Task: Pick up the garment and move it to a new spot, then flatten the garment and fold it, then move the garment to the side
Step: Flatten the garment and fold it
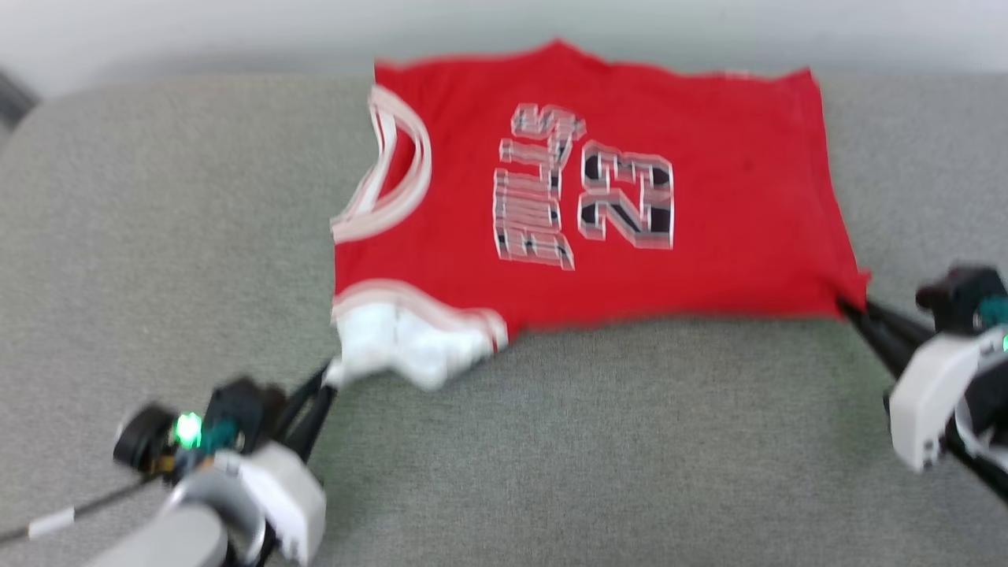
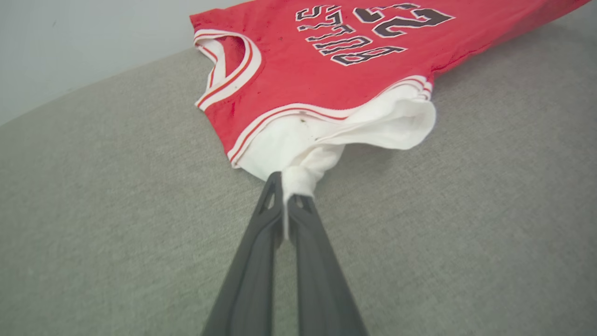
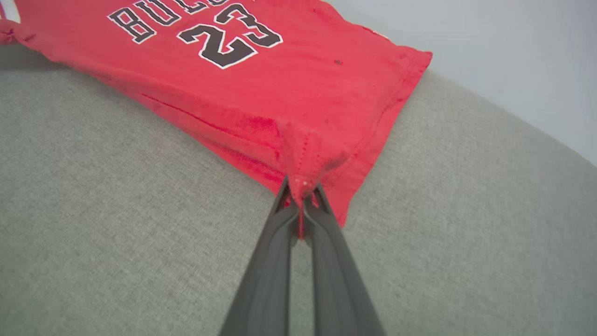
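Red garment (image 1: 748, 197): left gripper (image 2: 285, 198) pinches sleeve; right gripper (image 3: 302, 192), hem corner.

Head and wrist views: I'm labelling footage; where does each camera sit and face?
Head view: from the head, down onto the garment on the grey cushion; left gripper, right gripper.
Left wrist view: along its fingers pinching the white sleeve.
Right wrist view: along its fingers pinching a red corner.
All share the garment's lettering.

the grey fabric surface (image 1: 551, 441) lies bare across its near half and over its left side. the red jersey (image 1: 709, 236) covers the far edge's middle, with a pale wall (image 1: 197, 31) right behind it.
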Controlling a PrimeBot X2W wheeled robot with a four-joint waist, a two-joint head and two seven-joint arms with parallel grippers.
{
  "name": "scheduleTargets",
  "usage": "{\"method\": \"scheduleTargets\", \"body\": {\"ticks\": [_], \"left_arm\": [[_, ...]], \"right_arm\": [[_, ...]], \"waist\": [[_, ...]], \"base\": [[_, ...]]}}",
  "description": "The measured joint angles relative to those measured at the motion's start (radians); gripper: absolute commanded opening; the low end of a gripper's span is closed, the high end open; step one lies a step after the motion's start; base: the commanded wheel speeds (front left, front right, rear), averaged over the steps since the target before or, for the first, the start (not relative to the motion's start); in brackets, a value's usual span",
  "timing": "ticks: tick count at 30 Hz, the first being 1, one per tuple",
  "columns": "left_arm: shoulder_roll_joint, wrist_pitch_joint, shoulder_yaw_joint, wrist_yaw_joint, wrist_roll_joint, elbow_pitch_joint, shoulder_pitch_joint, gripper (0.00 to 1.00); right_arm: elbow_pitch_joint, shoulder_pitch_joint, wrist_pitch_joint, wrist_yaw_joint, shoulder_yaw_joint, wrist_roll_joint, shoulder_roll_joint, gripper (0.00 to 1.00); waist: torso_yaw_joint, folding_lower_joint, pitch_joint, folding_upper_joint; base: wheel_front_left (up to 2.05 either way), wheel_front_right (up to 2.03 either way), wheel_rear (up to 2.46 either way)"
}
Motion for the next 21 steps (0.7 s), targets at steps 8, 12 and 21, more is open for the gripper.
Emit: {"method": "scheduleTargets", "body": {"ticks": [8,12,21], "left_arm": [[0.078,0.053,-0.053,0.072,-0.061,-0.147,0.205,0.00],[0.103,0.075,-0.078,0.095,-0.086,-0.193,0.278,0.00],[0.116,0.131,-0.135,0.107,-0.148,-0.246,0.387,0.00]], "right_arm": [[-0.096,0.272,0.070,0.000,-0.111,0.002,-0.013,0.00],[-0.141,0.414,0.094,0.000,-0.180,-0.004,-0.007,0.00],[-0.233,0.664,0.157,0.000,-0.318,-0.027,0.028,0.00]], "waist": [[0.006,-0.0001,-0.105,0.0000],[0.013,-0.0001,-0.150,0.0000],[0.020,-0.0001,-0.205,0.0000]], "base": [[0.00,0.00,0.00],[0.00,0.00,0.00],[0.00,0.00,0.00]]}}
